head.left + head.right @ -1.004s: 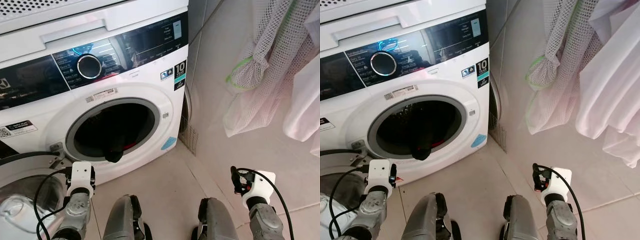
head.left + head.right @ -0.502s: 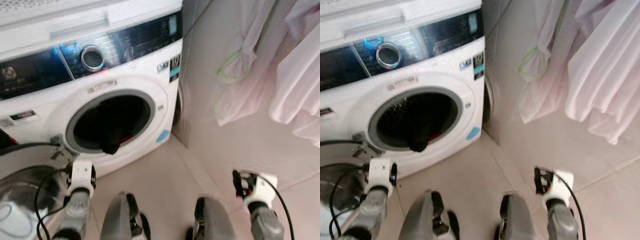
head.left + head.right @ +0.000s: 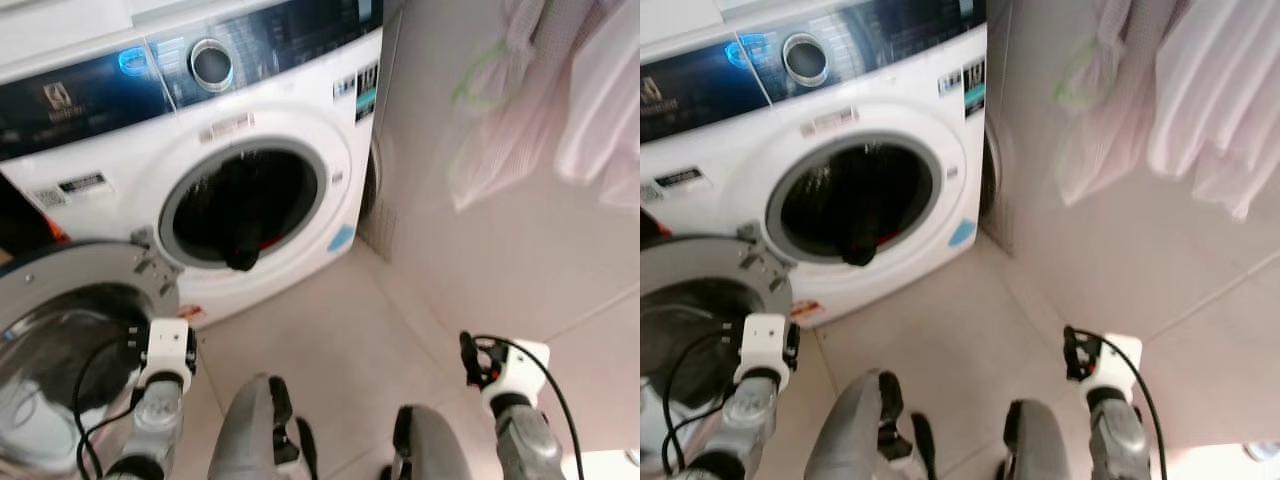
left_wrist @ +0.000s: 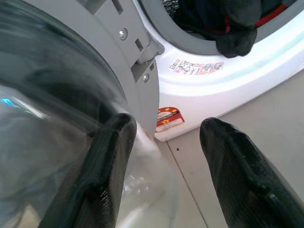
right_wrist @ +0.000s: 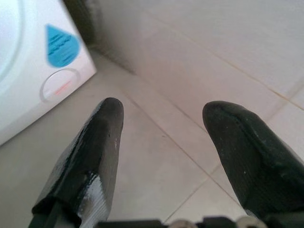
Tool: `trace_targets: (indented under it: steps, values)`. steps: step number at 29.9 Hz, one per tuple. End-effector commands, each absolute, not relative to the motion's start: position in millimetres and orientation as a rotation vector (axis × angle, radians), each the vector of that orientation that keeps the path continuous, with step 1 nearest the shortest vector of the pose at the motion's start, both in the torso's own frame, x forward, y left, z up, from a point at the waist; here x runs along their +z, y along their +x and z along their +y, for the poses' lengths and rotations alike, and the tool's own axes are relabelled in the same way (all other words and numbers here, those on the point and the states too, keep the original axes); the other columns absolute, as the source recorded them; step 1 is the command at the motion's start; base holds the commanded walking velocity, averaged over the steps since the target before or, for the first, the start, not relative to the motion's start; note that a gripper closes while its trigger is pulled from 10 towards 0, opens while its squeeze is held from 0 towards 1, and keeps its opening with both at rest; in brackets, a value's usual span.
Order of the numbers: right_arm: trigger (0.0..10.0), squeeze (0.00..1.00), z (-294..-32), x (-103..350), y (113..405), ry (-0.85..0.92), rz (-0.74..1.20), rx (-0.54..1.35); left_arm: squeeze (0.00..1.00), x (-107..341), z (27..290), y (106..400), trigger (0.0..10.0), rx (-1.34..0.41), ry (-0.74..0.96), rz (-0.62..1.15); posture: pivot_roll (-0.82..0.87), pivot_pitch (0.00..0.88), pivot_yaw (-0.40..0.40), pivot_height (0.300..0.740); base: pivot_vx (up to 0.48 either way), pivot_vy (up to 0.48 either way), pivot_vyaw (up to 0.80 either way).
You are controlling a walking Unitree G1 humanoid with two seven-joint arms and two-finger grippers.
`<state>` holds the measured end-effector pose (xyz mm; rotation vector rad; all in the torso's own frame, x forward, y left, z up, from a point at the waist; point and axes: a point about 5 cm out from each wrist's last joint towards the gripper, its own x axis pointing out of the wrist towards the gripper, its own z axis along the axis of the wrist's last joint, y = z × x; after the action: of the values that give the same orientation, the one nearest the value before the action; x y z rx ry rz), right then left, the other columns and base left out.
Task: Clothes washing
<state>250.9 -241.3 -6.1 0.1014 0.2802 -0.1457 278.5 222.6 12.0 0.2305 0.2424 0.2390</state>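
While dark clothes (image 3: 240, 205) are sitting inside the washing machine (image 3: 270, 130), one piece spilling over the rim, its door (image 3: 70, 350) is hanging open; left hand (image 4: 164, 142), empty and spread, is hovering beside that door, right hand (image 5: 161, 137) likewise empty, spread over the floor.

My two head eyes look forward and steeply down at the white washing machine (image 3: 270, 150), its open round door (image 3: 70, 340) on my left, the tiled floor (image 3: 350, 340) and both my forearms. My left wrist camera sits low and very near, looking along my spread black fingers (image 4: 109, 156) past the door's glass toward the drum mouth (image 4: 213, 23). My right wrist camera looks along its parted fingers (image 5: 95, 152) at the floor and the machine's lower corner (image 5: 47, 71), which the head views share.
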Motion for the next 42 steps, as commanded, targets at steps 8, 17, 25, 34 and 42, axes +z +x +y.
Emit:
trace_targets:
  steps: [8, 17, 25, 34, 42]
  values:
    - [10.0, 0.0, -248.3, -8.7, 244.0, 0.113, 0.282, -0.191, 0.0, 2.5, 227.6, 269.4, 10.0, 0.245, 0.22, 0.296, 0.04, 0.226, 0.049, 0.644, 0.0, 0.0, 0.0]
    - [10.0, 0.0, -248.9, -7.5, 245.9, 0.111, 0.284, -0.191, 0.0, 2.0, 225.6, 270.3, 10.0, 0.204, 0.198, 0.301, 0.04, 0.216, 0.05, 0.704, 0.0, 0.0, 0.0]
    - [10.0, 0.0, -247.8, -6.8, 247.8, 0.111, 0.285, -0.185, 0.0, 1.6, 225.6, 270.0, 10.0, 0.188, 0.199, 0.304, 0.04, 0.212, 0.05, 0.74, 0.0, 0.0, 0.0]
    - [10.0, 0.0, -247.6, -6.4, 248.0, 0.112, 0.281, -0.181, 0.0, 0.6, 224.4, 269.8, 10.0, 0.177, 0.189, 0.311, 0.05, 0.217, 0.046, 0.74, 0.0, 0.0, 0.0]
    - [10.0, 0.0, -247.1, -6.8, 248.3, 0.111, 0.285, -0.183, 0.0, -0.5, 225.6, 269.6, 10.0, 0.177, 0.185, 0.324, 0.05, 0.211, 0.049, 0.74, 0.0, 0.0, 0.0]
